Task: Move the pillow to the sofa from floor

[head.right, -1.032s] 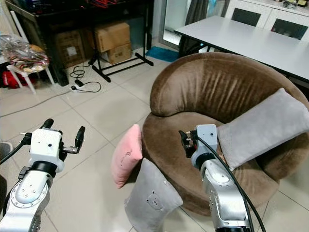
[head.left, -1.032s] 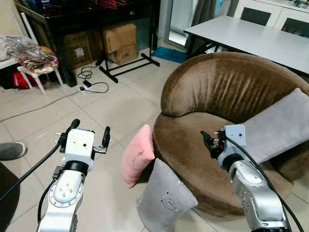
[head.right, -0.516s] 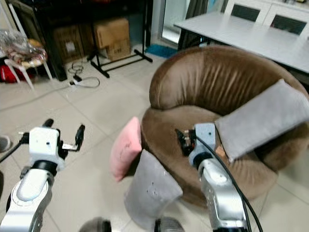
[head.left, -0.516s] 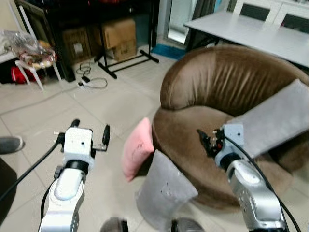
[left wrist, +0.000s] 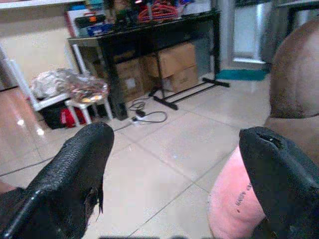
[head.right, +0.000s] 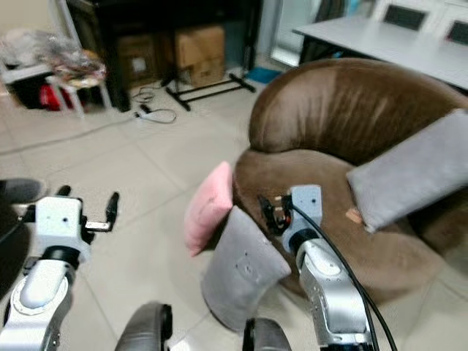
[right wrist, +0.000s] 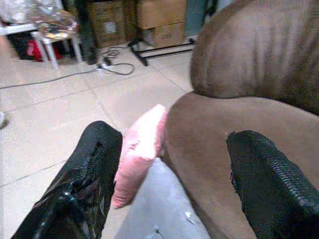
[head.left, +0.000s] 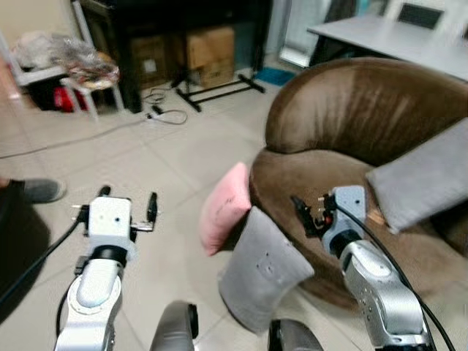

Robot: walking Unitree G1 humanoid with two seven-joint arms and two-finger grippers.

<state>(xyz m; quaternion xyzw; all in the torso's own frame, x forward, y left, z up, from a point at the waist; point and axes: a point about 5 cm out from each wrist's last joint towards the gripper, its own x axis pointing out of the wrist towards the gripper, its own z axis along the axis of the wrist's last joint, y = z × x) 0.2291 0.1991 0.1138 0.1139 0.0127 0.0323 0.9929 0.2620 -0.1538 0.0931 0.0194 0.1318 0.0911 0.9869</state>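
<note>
Two pillows lean on the round brown velvet sofa (head.left: 351, 131) front, on the floor: soft pink pillow (head.left: 223, 207) far, grey fabric pillow (head.left: 263, 267) near. Left gripper (head.left: 126, 208) & right gripper (head.left: 303, 214) held spread, empty. Grey one to be approached squarely, pinched by both.

1 pink pillow (head.left: 224, 217), 2 grey pillows (head.left: 263, 269) (head.left: 424, 183), 1 brown sofa (head.left: 365, 110), 2 grippers (head.left: 126, 205) (head.left: 306, 213), approx. 3 cardboard boxes (head.left: 208, 51).
</note>
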